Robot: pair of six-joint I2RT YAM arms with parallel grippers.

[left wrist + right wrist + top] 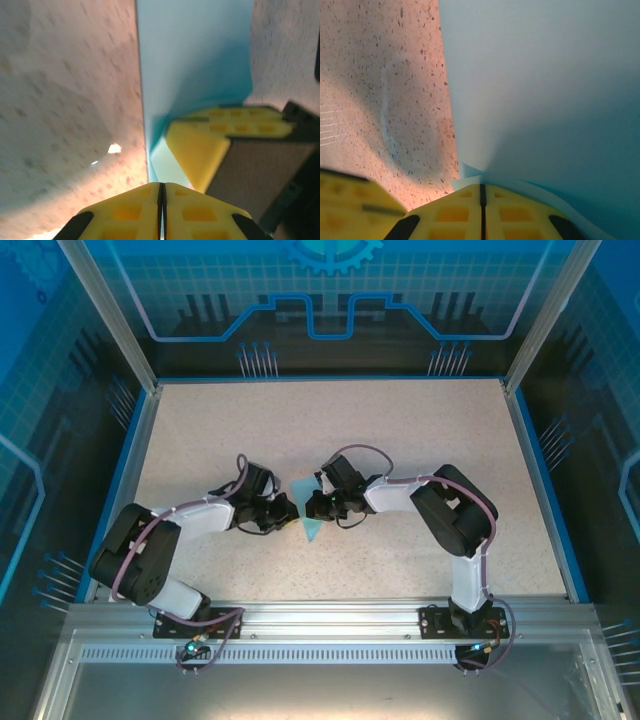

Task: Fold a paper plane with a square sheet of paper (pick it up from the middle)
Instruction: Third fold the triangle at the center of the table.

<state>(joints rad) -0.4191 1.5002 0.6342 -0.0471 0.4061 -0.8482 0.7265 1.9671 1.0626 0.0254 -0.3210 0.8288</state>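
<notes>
The light-blue paper is sitting near the middle of the speckled table, right between the two arms, which are meeting tip to tip over it. From above it is showing as a slim, pointed sliver, with its upper part tucked behind the black gripper bodies, so its full outline and any folds are hard to make out. It is also not clear whether it is lying flat or being raised off the surface. The left gripper is not pinching it. In the left wrist view its yellow fingers are pressing together with no gap, and the paper's edge is running behind the left one. The right gripper is pinching the paper. In the right wrist view its fingers are closing flush on a curled corner of the sheet, which is spreading out wide and blurred ahead of them. Each wrist camera is also catching a yellow finger of the other arm close by, out of focus and cut off at the frame's edge. On the enclosure's back panel a gear graphic is being cropped by the top of the overhead view.
</notes>
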